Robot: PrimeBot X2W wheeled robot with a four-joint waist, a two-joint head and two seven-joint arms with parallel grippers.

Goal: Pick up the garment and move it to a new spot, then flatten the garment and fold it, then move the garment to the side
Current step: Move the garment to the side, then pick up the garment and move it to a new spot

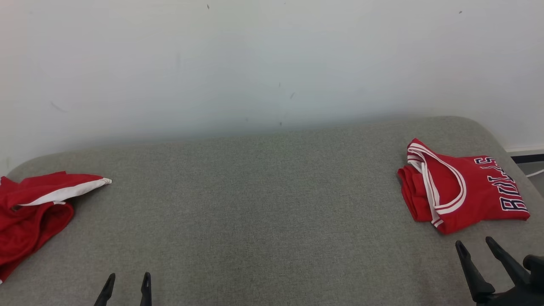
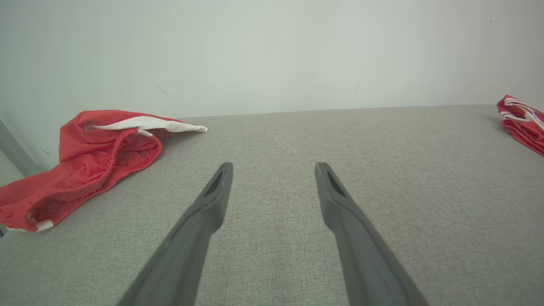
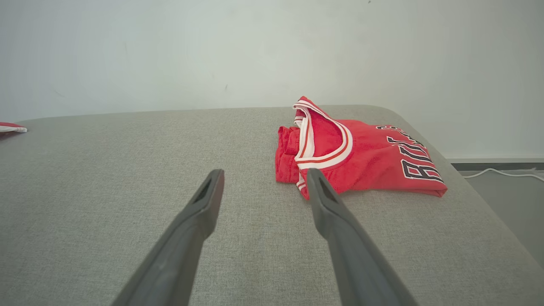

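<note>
Hovering over the grey padded surface, the left gripper and right gripper are both standing open, empty.
Crumpled red shorts are lying far left, likely light and limp; pinching the elastic waistband is looking safest.

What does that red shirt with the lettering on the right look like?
The red jersey looks like thin mesh fabric, folded into a compact bundle, with white striped trim around an opening and dark, white-edged lettering. It lies near the right end of the grey padded surface, touched by nothing else.
</note>
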